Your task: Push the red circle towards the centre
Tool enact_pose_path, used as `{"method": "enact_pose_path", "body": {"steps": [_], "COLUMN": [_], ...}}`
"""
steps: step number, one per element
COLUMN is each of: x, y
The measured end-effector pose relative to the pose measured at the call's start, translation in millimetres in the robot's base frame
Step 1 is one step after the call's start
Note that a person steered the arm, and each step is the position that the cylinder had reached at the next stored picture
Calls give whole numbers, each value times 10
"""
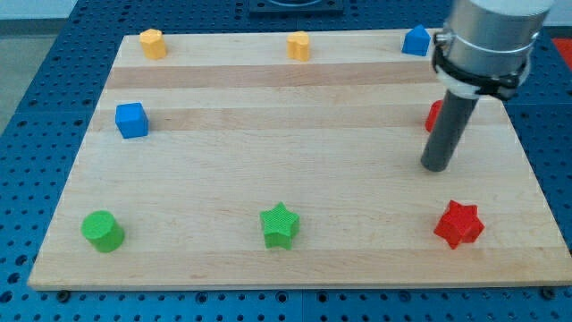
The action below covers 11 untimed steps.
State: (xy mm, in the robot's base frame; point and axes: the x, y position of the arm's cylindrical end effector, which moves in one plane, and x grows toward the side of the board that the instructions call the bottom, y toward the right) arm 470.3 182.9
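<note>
Tip down by the red circle (433, 115), right side of the table (268, 152)!

My end effector is a bare rod, nothing to clench or release, and my tip (435, 167) sits on the wood just below the red circle and a touch toward the view's left. Most of that circle hides behind my rod; only a red sliver shows at the rod's left, so I cannot tell whether we touch. I judge I'm on the wrong side: pushing toward the centre calls for getting round to its right. The red star (458, 224) lies below, the blue block (416, 41) above, both apart. The green star (279, 224), green cylinder (103, 231) and blue cube (131, 120) sit well clear.
</note>
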Motion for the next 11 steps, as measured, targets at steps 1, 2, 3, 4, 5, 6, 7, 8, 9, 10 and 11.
{"method": "enact_pose_path", "body": {"steps": [1,2,3,4,5,6,7,8,9,10,11], "x": [-144,-183,-221,-354,-504,-542,-545,-615,-796,-860,-860], "y": [136,267,462,598,622,502,301,287,294,281,170]}}
